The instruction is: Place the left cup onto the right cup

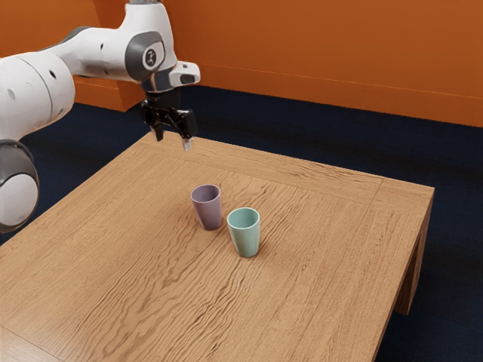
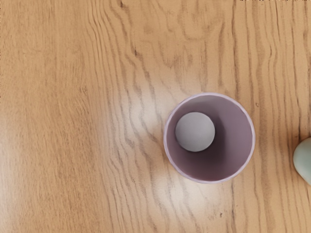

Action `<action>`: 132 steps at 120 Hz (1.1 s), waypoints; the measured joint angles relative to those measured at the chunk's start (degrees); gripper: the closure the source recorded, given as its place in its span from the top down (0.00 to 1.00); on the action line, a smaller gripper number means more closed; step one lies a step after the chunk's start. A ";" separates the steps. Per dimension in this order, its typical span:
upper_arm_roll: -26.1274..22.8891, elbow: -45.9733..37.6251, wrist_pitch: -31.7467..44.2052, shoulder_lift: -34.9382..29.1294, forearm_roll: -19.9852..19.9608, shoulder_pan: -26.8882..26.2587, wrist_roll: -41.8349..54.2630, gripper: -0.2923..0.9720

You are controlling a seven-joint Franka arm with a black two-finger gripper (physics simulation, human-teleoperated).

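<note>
Currently, at the exterior view's left, you've got the white arm (image 1: 45, 83) coming in from the upper left, w/ the gripper (image 1: 173, 142) hanging well above the table (image 1: 113, 256) and pointing down. Its 2 fingers stand apart w/ nothing between them, so it's holding nothing.

Moving toward the exterior view's right, you'll find the purple cup (image 1: 207, 206) upright near the middle of the tabletop, mouth up, untouched by the hand. Just beside it, a bit nearer the camera, is the teal cup (image 1: 244, 231), also upright w/ its mouth up. The 2 cups sit close together but you can see a thin gap between them, so they're not touching and not stacked.

From the wrist cam you're looking straight down into the purple cup (image 2: 209, 137): round rim, pale flat bottom, standing on wood grain (image 2: 73, 121). A sliver of the teal cup (image 2: 303, 160) shows past it, apart from its rim.

Behind the table you've got an orange wall (image 1: 339, 45) and a dark blue floor (image 1: 317, 136).
</note>
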 joint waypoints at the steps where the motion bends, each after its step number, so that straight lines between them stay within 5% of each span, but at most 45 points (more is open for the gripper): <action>1: 0.00 0.01 0.12 0.09 -0.04 0.05 0.04 0.77; 132: -0.12 -3.92 13.57 10.20 -5.38 0.86 4.12 0.77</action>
